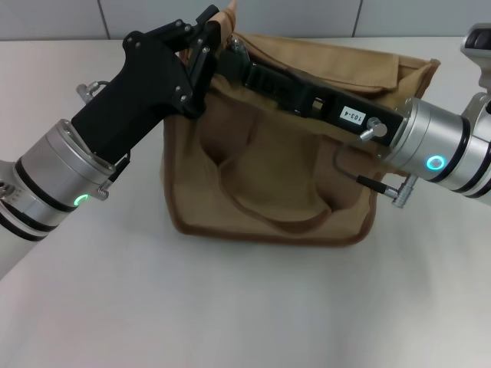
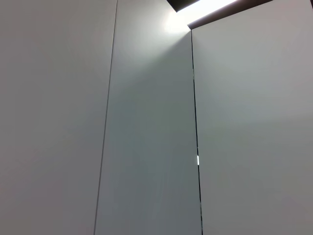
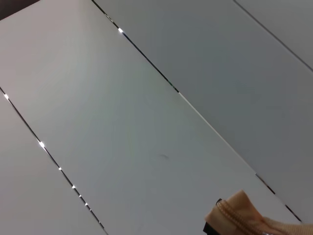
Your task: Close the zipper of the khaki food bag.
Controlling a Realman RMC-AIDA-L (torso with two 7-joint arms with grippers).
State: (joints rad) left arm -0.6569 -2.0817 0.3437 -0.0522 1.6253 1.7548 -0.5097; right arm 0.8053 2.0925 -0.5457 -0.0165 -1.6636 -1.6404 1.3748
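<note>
The khaki food bag (image 1: 268, 176) stands upright in the middle of the white table, its looped handle (image 1: 276, 218) hanging down the front. My left gripper (image 1: 209, 31) is at the bag's top left corner, shut on a tab of tan fabric there. My right gripper (image 1: 232, 52) reaches from the right along the bag's top and ends close to the left gripper, partly open at the small silver zipper pull (image 1: 237, 47). The arm hides most of the zipper line. The right wrist view shows a bit of tan zipper tape (image 3: 239, 215). The left wrist view shows only wall panels.
The white table (image 1: 230, 307) stretches in front of and beside the bag. A grey panelled wall (image 1: 307, 15) runs behind it. Both arms cross over the bag's top edge.
</note>
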